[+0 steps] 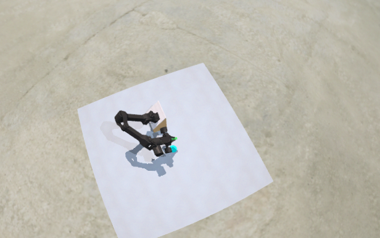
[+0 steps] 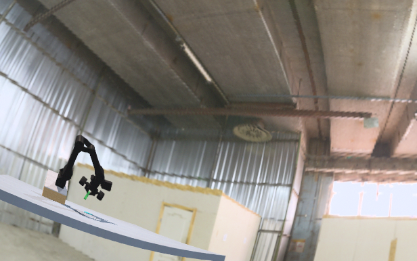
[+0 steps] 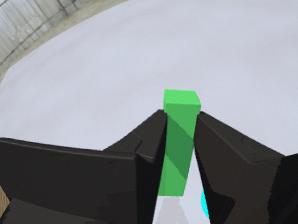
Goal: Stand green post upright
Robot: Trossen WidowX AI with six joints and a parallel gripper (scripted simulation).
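Observation:
The green post is off the table, between the fingers of my gripper, which is shut on it. In the exterior view the post hangs well above the table, steep but leaning; its exact tilt is hard to tell. The cyan circle lies flat on the table below and to one side of the post. In the wrist view only a sliver of the circle shows beside the right finger, which hides the rest.
A wooden block with a pale top stands under the arm's base, close to the gripper. The pale table top has its edges in view. The arm's shadow falls beside and partly around the circle.

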